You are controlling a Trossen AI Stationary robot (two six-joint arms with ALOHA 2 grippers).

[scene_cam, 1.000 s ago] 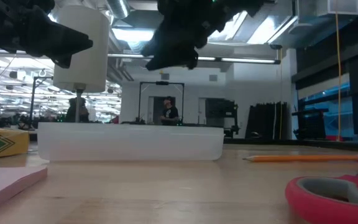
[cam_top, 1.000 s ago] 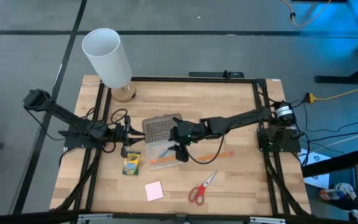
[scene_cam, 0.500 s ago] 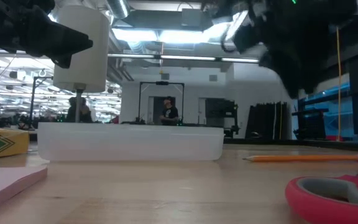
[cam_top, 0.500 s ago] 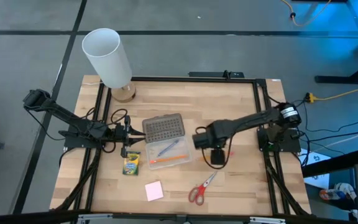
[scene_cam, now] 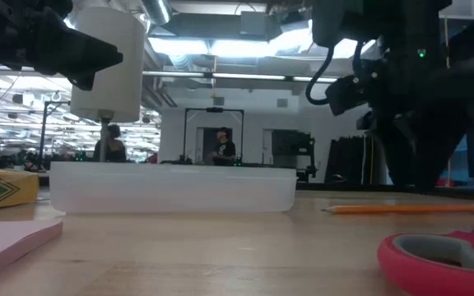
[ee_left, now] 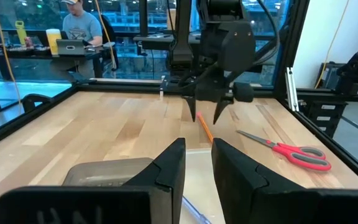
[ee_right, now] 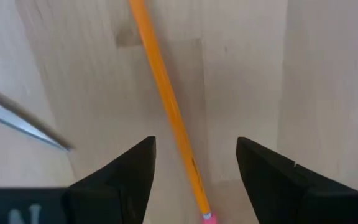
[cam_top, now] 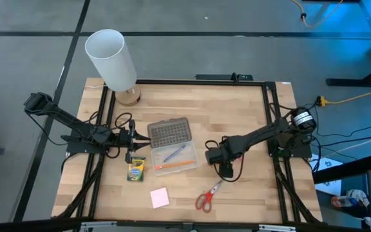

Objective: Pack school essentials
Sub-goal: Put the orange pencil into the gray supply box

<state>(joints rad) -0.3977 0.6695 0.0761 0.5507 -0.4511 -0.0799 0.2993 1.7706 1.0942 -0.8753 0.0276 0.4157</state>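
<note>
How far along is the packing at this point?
Done: a blue pen and one pencil lie in the clear case. In hand: the right gripper hangs open over a second pencil on the table, not gripping it. Left: scissors, crayon box and sticky pad lie outside the case. The left gripper waits beside the lid.

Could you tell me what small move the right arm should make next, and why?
Probably lower straight down and close. The right gripper is open and hangs over the orange pencil, which lies on the table between its fingers, not yet gripped, outside the clear case.
</note>
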